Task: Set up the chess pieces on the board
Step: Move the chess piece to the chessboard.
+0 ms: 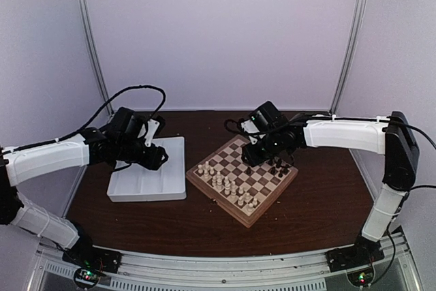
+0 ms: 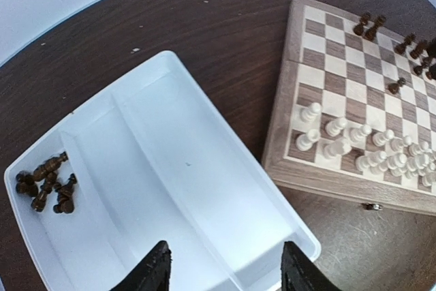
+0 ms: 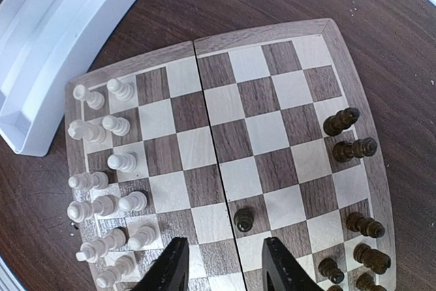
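Observation:
The wooden chessboard [image 1: 204, 183] lies mid-table; it also shows in the right wrist view [image 3: 357, 66] and the left wrist view [image 2: 283, 114]. Several dark chess pieces [image 1: 278, 167] stand along its right side. One dark pawn [image 3: 244, 219] stands alone near the board's middle, just ahead of my open right gripper [image 3: 225, 267], which hovers above it, empty. More dark pieces [image 2: 48, 183] lie in the left compartment of the white tray [image 2: 225, 127]. My left gripper [image 2: 225, 270] is open and empty above the tray's near end.
Cream-white pieces [image 1: 228, 185] fill the board's left side, also seen in the right wrist view [image 3: 102, 168]. The white tray [image 1: 178, 195] sits left of the board on the dark brown table [image 1: 320, 202]. White walls enclose the table.

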### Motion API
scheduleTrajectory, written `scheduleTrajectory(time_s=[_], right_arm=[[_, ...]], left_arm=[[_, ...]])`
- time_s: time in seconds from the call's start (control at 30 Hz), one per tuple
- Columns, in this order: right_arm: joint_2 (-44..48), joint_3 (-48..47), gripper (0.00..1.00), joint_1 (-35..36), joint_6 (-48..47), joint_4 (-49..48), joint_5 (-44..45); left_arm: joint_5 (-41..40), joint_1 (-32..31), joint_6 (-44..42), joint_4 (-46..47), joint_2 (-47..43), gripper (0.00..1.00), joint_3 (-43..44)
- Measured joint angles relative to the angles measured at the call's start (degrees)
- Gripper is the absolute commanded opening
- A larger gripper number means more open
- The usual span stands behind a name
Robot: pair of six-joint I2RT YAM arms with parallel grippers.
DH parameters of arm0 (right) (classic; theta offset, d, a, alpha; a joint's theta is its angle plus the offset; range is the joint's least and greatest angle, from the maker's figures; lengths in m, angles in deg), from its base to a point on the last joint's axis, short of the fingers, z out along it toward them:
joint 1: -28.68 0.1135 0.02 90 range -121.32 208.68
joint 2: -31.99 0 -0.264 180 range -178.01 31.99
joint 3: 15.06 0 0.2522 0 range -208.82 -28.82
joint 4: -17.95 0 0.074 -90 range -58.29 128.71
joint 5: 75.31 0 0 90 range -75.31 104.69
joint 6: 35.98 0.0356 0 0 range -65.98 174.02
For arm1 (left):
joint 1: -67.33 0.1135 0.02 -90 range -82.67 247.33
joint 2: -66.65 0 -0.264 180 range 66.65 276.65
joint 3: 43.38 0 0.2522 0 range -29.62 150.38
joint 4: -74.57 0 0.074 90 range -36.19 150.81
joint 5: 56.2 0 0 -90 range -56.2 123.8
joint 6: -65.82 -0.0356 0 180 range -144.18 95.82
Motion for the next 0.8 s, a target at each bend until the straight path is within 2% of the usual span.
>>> scheduleTrajectory(time_s=[0.37,0.8], right_arm=[[-9.0,-6.4,0.35,0.6,-0.7,5.9,2.9],[-10.9,-6.5,0.27,0.6,-0.5,6.8,4.6]], left_arm=[[-7.9,2.6,0.0,7.0,-3.5,0.56,-10.4],[-8.5,2.6,0.0,9.6,-4.3,0.56,-11.0]])
